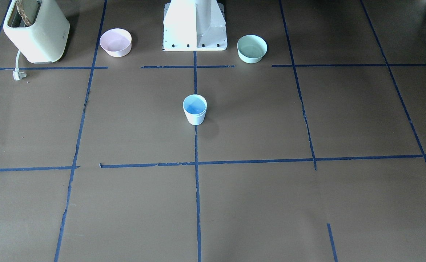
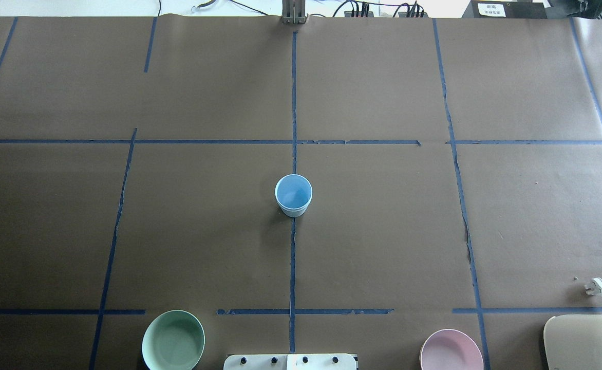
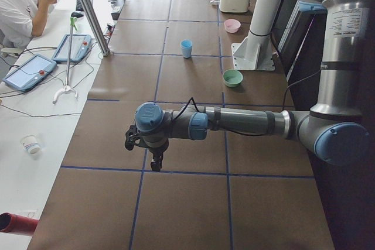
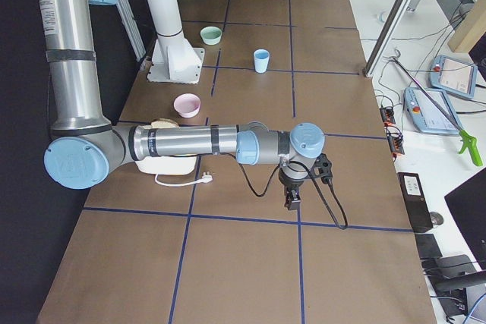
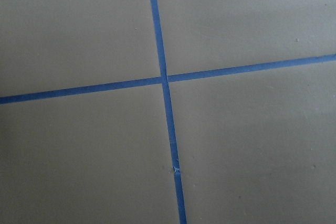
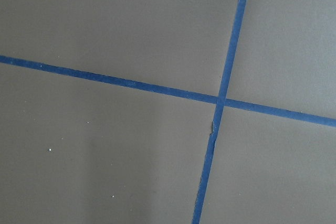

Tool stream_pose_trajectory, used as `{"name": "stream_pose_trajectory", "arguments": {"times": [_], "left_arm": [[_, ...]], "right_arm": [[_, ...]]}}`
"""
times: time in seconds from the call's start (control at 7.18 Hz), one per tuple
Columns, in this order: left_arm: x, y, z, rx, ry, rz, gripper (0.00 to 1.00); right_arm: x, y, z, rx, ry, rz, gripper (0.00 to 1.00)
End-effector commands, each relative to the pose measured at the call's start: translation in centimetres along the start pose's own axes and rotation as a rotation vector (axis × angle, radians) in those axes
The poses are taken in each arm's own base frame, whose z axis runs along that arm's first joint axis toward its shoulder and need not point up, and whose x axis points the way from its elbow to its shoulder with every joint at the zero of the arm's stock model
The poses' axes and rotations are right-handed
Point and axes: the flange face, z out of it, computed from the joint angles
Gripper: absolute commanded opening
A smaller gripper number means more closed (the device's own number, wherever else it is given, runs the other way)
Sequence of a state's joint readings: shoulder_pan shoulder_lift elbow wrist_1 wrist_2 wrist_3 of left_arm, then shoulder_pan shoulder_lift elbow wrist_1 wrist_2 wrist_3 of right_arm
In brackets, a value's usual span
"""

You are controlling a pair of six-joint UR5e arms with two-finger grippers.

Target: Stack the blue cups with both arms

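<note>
The blue cups (image 1: 195, 109) stand upright on the centre tape line in the middle of the table. A second rim edge under the top rim in the overhead view (image 2: 293, 195) suggests one cup sits inside the other. No separate blue cup shows. My left gripper (image 3: 155, 165) hangs over the table far from the cups, toward the table's left end. My right gripper (image 4: 291, 201) hangs far toward the right end. Both show only in the side views, so I cannot tell whether they are open or shut. Nothing is seen in either. The wrist views show only tape crosses.
A pink bowl (image 1: 115, 42) and a mint-green bowl (image 1: 252, 48) flank the white base pedestal (image 1: 195, 29). A cream toaster (image 1: 36, 31) with its loose plug (image 1: 17, 74) stands at the right-arm side. An operator (image 3: 20, 4) sits beyond the table's far edge.
</note>
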State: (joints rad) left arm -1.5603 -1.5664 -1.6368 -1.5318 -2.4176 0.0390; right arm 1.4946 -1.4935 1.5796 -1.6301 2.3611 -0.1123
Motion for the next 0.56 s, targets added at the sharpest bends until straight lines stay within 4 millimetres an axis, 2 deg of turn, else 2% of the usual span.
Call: {"name": "stream_pose_trajectory", "arguments": {"times": [0.0, 0.14, 0.42], "left_arm": [[-0.5, 0.6, 0.6, -0.017, -0.001, -0.025, 1.0], [0.3, 0.0, -0.2, -0.002, -0.006, -0.008, 1.0], [0.7, -0.3, -0.5, 0.002, -0.006, -0.001, 1.0]], "right_arm": [[0.3, 0.7, 0.3, -0.005, 0.0, 0.002, 1.0], [0.1, 0.6, 0.0, 0.0, 0.002, -0.001, 1.0], [0.7, 0.9, 0.5, -0.01, 0.013, 0.006, 1.0]]}}
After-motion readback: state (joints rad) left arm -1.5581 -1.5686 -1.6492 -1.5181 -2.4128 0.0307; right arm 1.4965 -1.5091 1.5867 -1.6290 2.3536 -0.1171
